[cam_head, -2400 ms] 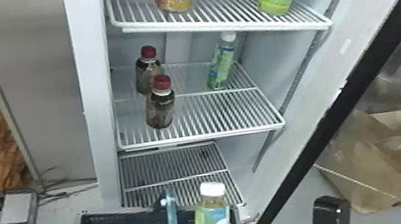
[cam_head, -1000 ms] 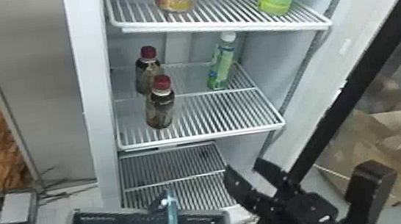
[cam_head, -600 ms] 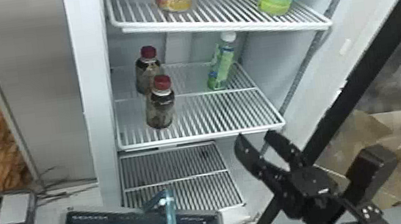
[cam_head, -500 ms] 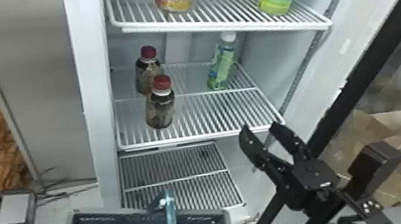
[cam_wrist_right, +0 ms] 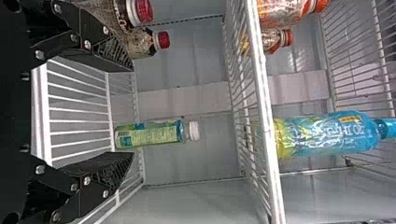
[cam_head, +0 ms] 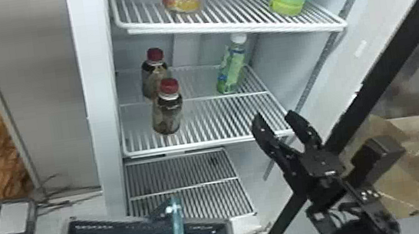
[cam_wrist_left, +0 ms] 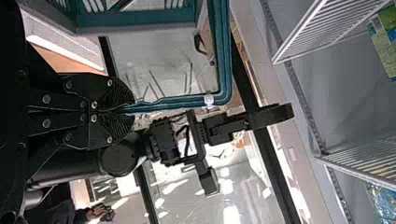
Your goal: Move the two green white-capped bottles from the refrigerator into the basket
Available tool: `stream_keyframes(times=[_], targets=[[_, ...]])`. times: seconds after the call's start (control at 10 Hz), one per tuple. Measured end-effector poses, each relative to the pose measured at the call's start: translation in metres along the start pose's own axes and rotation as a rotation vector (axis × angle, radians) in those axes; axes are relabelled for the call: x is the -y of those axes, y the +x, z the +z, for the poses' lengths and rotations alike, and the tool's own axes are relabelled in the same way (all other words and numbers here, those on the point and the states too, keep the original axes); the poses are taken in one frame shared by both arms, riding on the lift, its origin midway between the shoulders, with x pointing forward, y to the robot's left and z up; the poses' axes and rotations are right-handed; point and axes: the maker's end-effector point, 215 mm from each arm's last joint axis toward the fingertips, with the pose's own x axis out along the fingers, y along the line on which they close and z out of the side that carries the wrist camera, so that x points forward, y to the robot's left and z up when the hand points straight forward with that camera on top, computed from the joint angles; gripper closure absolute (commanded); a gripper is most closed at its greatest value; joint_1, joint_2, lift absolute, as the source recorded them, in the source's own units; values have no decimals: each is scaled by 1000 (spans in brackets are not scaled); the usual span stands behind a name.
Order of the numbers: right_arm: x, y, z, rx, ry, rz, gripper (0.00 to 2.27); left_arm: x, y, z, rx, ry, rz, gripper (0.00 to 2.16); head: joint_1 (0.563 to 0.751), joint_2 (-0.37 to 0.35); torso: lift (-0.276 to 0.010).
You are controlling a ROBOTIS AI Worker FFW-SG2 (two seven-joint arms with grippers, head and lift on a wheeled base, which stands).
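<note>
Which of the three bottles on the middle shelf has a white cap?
The green bottle, standing right rear on the shelf; the two dark bottles to its left have red caps.

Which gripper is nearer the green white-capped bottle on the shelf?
Right. The right gripper faces the bottle, jaws open; the left gripper is lower, shut on the basket handle.

3 bottles [cam_head: 231, 67] upright on the middle shelf, 1 in basket [cam_head: 119, 228]
</note>
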Motion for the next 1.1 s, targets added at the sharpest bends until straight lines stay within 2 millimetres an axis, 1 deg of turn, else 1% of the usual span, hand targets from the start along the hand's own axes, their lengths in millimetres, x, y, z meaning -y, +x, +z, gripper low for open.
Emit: stream_keyframes(times=[0.2,0.6,0.8,1.1], targets=[[0,19,-5,19,3,3,360,1,1,0,-1,2,-2,1161,695,-350,-263],[18,56,-15,47,-8,-23,173,1,0,1,2,3,-3,1161,695,-350,-263],[23,73,-15,63,-7,-27,151,2,1,1,2,3,-4,1161,695,-350,-263],[40,105,-26,61,-23,-51,150,3,2,1,2,3,-8,1161,695,-350,-263]])
